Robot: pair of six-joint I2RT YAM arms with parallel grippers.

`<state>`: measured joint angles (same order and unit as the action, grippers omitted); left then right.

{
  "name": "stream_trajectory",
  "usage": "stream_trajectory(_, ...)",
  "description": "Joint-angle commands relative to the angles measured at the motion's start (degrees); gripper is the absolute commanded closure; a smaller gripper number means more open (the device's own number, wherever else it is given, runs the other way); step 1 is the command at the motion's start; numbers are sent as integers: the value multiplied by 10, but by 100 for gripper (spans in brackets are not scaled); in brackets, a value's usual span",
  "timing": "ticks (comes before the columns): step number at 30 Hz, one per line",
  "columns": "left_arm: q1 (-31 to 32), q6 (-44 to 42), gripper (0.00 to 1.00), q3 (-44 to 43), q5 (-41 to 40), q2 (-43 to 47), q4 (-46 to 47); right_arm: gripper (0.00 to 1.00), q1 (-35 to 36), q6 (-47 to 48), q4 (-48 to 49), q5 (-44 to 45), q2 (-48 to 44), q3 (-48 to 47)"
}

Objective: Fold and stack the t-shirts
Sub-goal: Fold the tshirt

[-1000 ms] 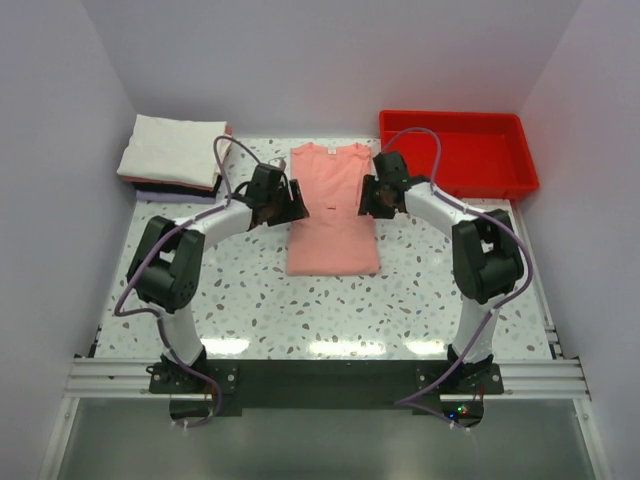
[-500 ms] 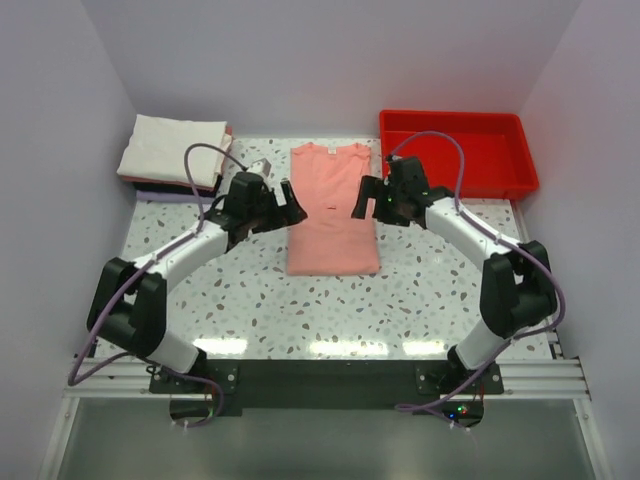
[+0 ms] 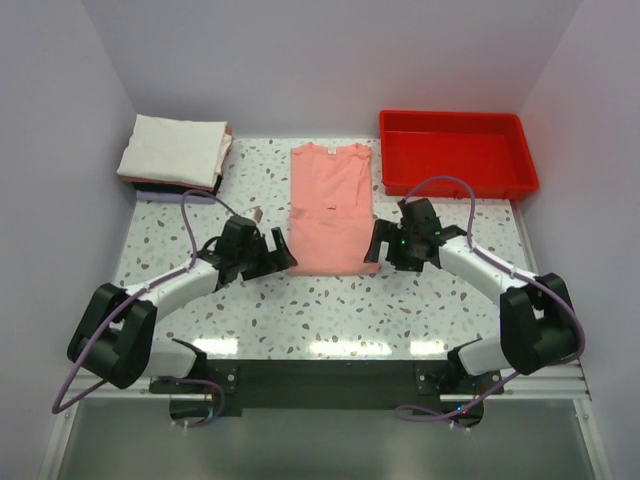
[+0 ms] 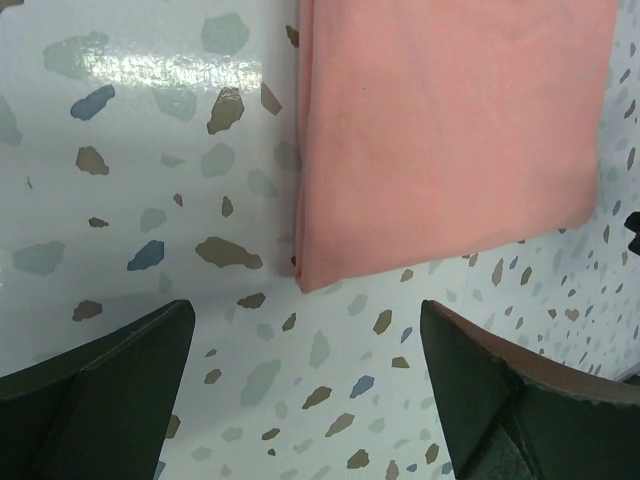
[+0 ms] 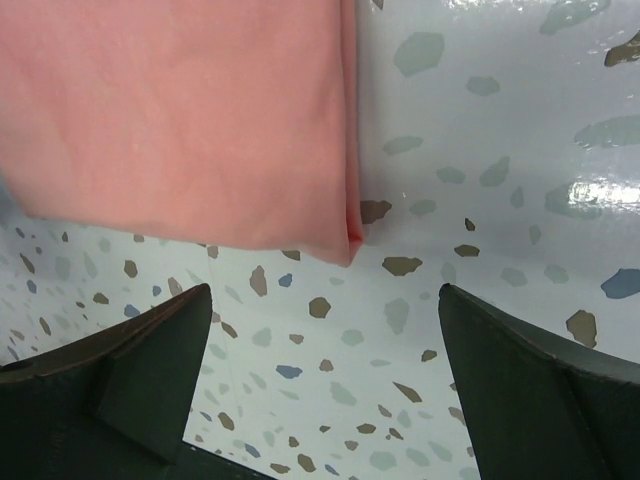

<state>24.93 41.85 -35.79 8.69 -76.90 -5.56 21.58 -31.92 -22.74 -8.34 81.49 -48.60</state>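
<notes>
My left hand [image 3: 277, 253] and right hand [image 3: 386, 246] hover spread wide and empty, flanking the near hem of the salmon-pink t-shirt [image 3: 332, 212]. It lies flat on the bench [image 3: 200, 290], long axis running away from me, one hem corner just ahead of each hand, equally near.

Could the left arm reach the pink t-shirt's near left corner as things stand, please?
Probably yes: the left gripper is open just short of the pink t-shirt's corner, and only bare table lies between them.
</notes>
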Motion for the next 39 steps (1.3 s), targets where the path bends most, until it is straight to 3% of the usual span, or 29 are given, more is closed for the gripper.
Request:
stream_trajectory(1,5,17,0,12,21,2,47,1,0,-24,14,2,-25,11)
stream_trajectory(3,6,17,6,12,22,-11,46,1,0,-27,15,2,-23,13)
stream_trajectory(5,9,17,19,10,21,-26,47,1,-1,-27,11,3,-18,11)
stream_trajectory(13,22,27,51,8,16,-70,79,1,0,-27,18,-8,-10,18)
stream_trajectory(24,22,21,74,-3,3,-110,92,1,0,-22,23,-23,-13,32)
stream_trajectory(27,23,17,89,-8,7,-123,97,1,-1,-16,25,-28,-10,31)
stream_trajectory(28,23,15,100,-8,9,-127,98,2,0,-13,24,-29,-10,31)
stream_trajectory(36,26,5,100,3,-10,-107,88,7,-1,-1,45,-34,9,26)
stream_trajectory(39,27,9,100,14,-12,-98,88,16,0,1,53,-33,22,20)
